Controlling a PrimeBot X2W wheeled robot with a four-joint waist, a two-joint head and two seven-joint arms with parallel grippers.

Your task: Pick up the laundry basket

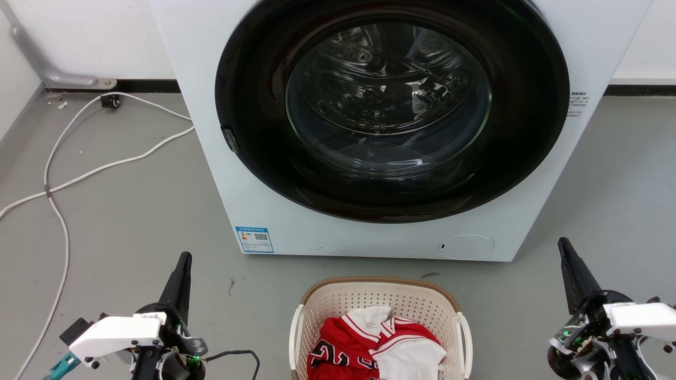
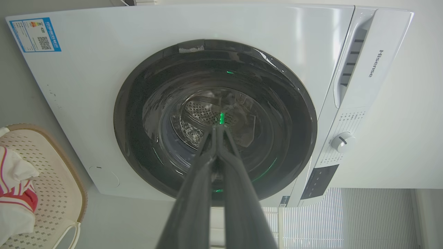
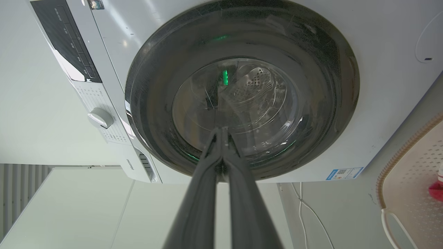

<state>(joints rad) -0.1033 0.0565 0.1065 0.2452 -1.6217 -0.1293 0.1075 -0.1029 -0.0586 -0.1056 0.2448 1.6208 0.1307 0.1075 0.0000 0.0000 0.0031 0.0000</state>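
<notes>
Sits on the grey floor just before the white front-loading washing machine: cream-white perforated plastic laundry basket, brown woven-look rim, red-and-white jersey inside. Lies midway between left gripper and right gripper — both pressed together, empty, well outside its white side handles. Nothing between; white cable far left.

Low at either side, left pincer and right pincer point forward, closed.
</notes>
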